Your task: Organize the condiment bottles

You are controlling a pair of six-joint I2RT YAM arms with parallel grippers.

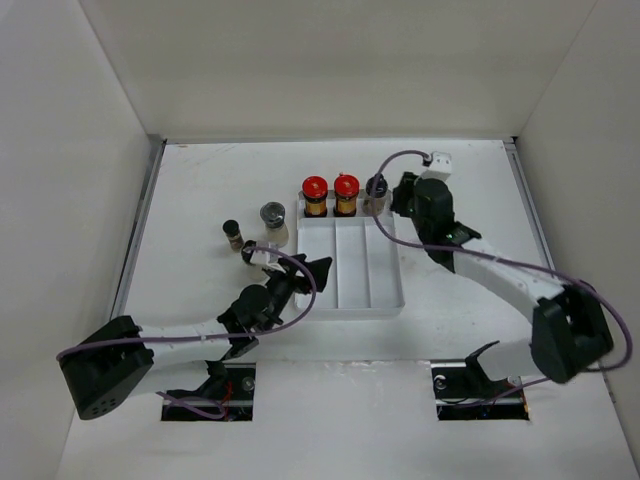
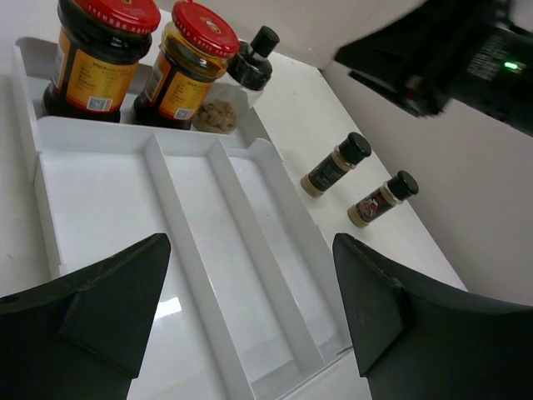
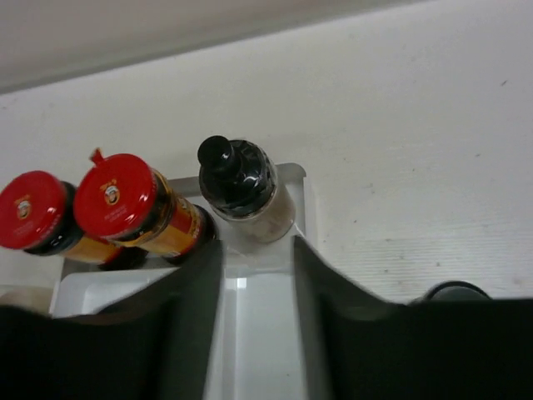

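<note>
TRAY'S BACK ROW FILLS UP: We see the right gripper point(image 3: 256, 258) poised at the far right corner of the white tray point(image 1: 352, 280), its jaws part-way apart with only tray floor showing between them and nothing held. The dark-capped bottle point(image 3: 241, 179) stands upright just beyond its fingertips, in the tray's back row. Beside it is the second red-capped jar point(image 1: 346, 193), with the first red-capped jar point(image 1: 315, 195) next along. The left gripper point(image 2: 250, 242) hangs wide open and empty over the tray's near left side. A silver-topped shaker point(image 1: 272, 222) and a small black-capped bottle point(image 1: 232, 233) stand on the table point(image 1: 200, 180) left of the tray. Two slim bottles point(image 2: 336, 164) point(image 2: 382, 198) stand upright to its right.

We judge the step in hand to be moving on from the placed dark-capped bottle to a slim bottle right of the tray. To do it well, we would move the fingers straight along the bottle's line and keep the finger nearest the other slim bottle off it, since that bottle stands close enough to be knocked. We would also check that the dark-capped bottle sits on the tray floor, not the rim
</note>
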